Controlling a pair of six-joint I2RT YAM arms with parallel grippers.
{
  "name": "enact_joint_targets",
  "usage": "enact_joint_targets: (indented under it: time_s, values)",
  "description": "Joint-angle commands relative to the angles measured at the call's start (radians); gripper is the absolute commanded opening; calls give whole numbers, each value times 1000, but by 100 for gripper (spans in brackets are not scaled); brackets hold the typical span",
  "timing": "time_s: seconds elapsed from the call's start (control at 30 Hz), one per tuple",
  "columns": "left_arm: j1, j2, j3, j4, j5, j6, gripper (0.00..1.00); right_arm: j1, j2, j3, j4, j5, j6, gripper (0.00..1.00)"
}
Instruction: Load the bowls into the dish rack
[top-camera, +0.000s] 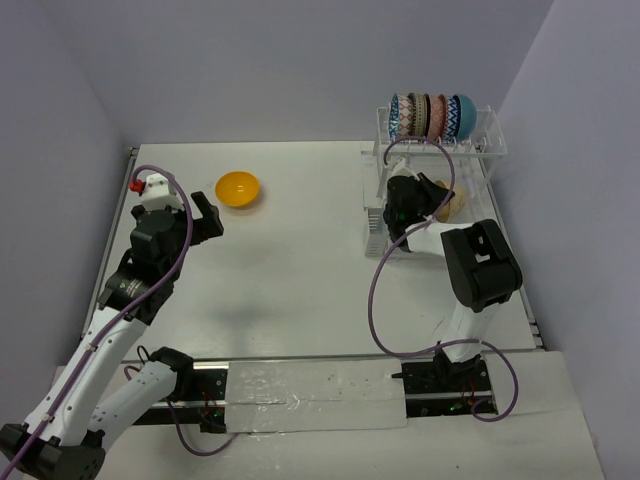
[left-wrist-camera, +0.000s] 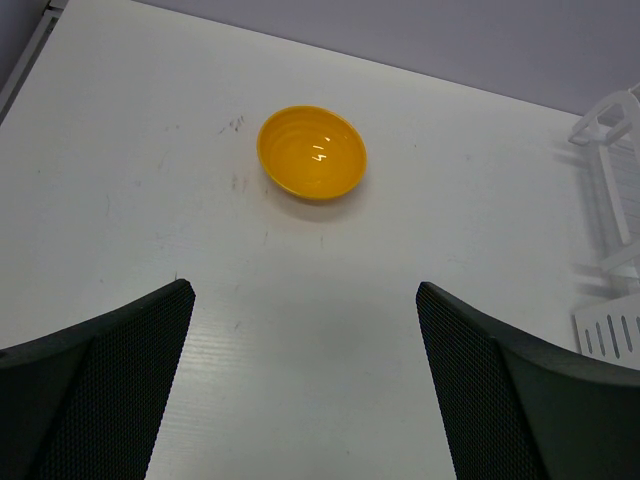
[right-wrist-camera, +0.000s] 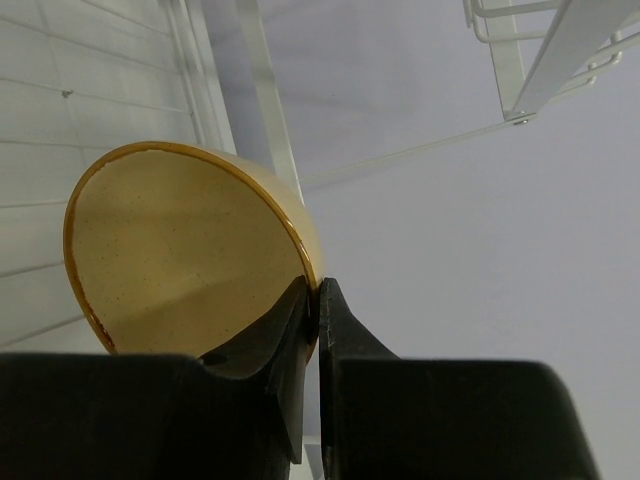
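The right gripper (right-wrist-camera: 315, 296) pinches the tan bowl (right-wrist-camera: 180, 250) by its rim, on edge at the rack (top-camera: 490, 136); the left gripper (left-wrist-camera: 305, 288), spread wide, faces the orange bowl (left-wrist-camera: 312, 152).

No text, label, brand, number or sign can be read in any view; only woven patterns are seen on the bowls (top-camera: 432, 117) in the dish rack (top-camera: 487, 140); no lettering is carried.
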Motion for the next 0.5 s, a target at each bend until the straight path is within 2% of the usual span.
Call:
enact_joint_targets:
  time_s: [0.0,0.1,0.47]
  values:
    - [0,-11,-4,33,1,11,99,37,33,-25,-113,-70,75,11]
    - [0,-14,-4,33,-2,13,99,54,37,-24,-104,-60,64,14]
    - [0,-24,-2,35,1,13,99,92,12,9,-283,-85,181,26]
